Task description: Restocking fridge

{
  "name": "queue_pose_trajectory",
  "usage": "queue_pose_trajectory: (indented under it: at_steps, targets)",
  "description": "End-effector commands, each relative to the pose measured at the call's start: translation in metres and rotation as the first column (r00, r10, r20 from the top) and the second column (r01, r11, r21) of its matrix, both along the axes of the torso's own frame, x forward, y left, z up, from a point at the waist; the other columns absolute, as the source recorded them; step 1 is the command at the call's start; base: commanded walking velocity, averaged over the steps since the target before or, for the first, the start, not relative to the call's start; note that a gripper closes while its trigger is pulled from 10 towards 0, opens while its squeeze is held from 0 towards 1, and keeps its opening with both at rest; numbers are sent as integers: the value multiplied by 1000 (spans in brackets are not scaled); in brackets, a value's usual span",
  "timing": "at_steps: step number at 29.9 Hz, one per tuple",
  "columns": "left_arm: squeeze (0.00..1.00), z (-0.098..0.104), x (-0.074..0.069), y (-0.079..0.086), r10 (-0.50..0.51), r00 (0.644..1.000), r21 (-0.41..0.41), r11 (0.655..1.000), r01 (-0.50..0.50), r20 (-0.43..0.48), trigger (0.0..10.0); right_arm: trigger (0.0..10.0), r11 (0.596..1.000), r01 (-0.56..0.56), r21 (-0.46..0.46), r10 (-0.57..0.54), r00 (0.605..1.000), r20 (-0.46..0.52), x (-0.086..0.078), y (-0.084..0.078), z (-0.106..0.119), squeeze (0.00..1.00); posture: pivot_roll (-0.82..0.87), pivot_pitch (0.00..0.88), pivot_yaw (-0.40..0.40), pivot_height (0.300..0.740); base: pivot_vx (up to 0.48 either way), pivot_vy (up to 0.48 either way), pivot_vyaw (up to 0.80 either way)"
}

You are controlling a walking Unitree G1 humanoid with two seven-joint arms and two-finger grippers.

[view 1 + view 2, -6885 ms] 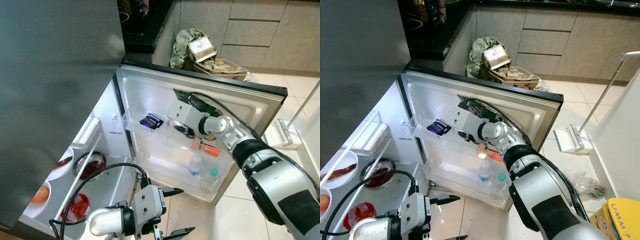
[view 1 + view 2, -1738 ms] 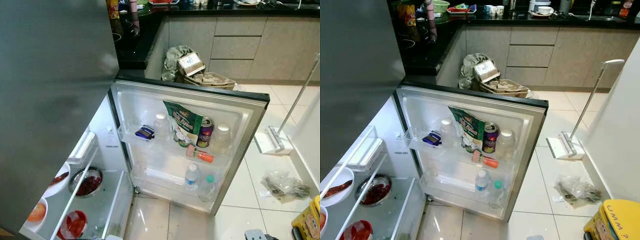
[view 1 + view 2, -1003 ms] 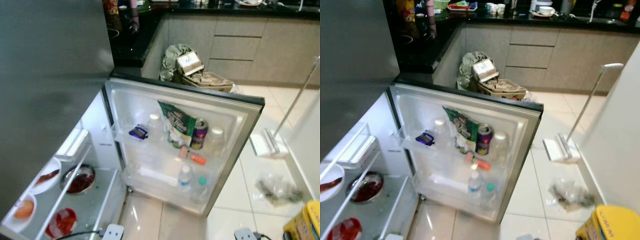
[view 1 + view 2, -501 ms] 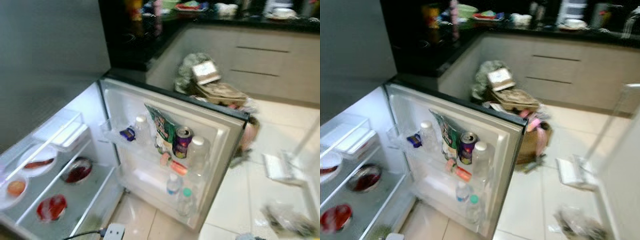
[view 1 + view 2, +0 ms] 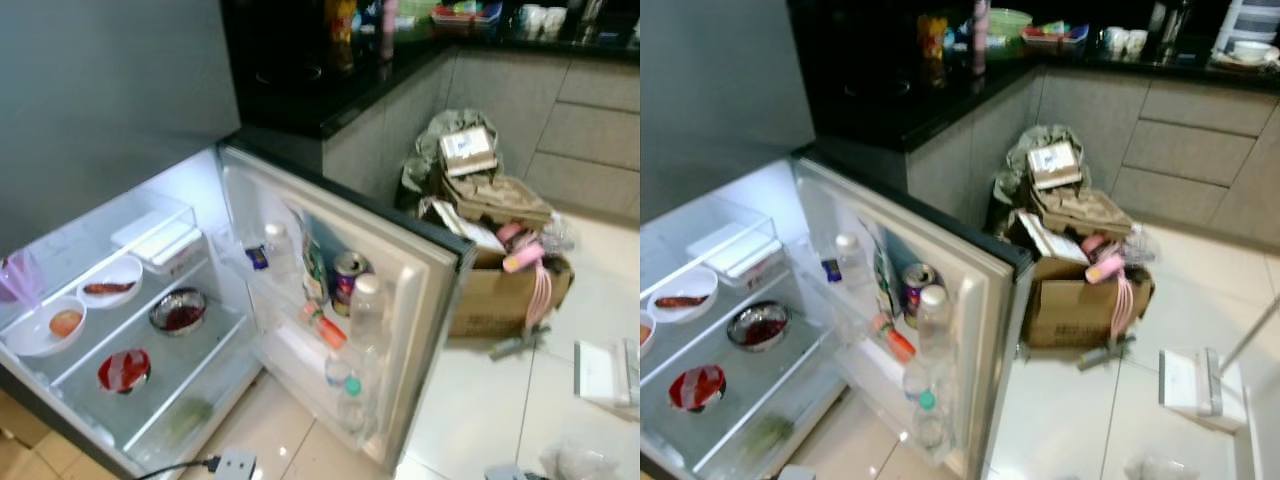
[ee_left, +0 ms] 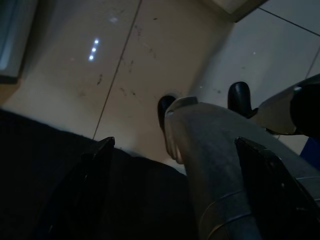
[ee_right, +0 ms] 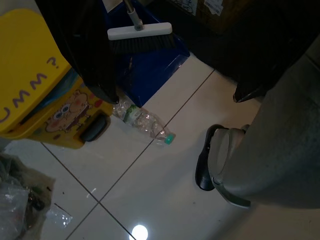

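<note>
Fridge door (image 5: 420, 270) open w/ can (image 5: 347, 278) & bottles; both claws (image 6: 175, 185) (image 7: 170, 50) hang wide, holding nothing.

Glossy pale floor tiles (image 5: 1080, 420) mirror the light. The fridge door (image 5: 420, 290) is clear and white plastic inside. A matt brown cardboard box (image 5: 1070, 305) stands beside a polished black tabletop (image 5: 900, 105).

Fridge (image 5: 150, 250) open, door shelves (image 5: 330, 330) stocked, bottles upright
</note>
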State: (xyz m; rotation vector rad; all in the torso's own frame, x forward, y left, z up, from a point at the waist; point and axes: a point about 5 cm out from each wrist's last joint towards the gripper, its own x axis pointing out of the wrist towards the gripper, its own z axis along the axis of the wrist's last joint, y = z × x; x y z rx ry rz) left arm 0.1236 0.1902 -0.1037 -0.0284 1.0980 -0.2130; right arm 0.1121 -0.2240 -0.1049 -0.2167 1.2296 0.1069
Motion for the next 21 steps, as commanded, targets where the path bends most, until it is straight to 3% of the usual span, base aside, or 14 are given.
queue_pose_trajectory:
  at_steps: [1,8,15,21]
  targets:
    - [0,-4,-11,-3,-12,999,-3,1000,12,-45,10000,10000,1000,5,5,-5,1000,20,5,1,1,0,1,0,-31,740,0,0,0]
    - [0,-5,-13,-4,-26,998,-9,1000,26,-50,10000,10000,1000,8,4,-8,1000,22,4,1,1,0,2,0,-31,740,0,0,0]
    - [0,-5,-16,-4,-30,998,-15,999,29,-58,10000,10000,1000,16,0,-16,1000,24,3,1,1,0,3,0,-30,740,0,-480,0]
    - [0,-5,-16,-4,-13,998,-5,1000,13,-57,10000,10000,987,164,-2,-163,982,97,12,-14,7,0,-6,0,-31,740,0,-79,0]
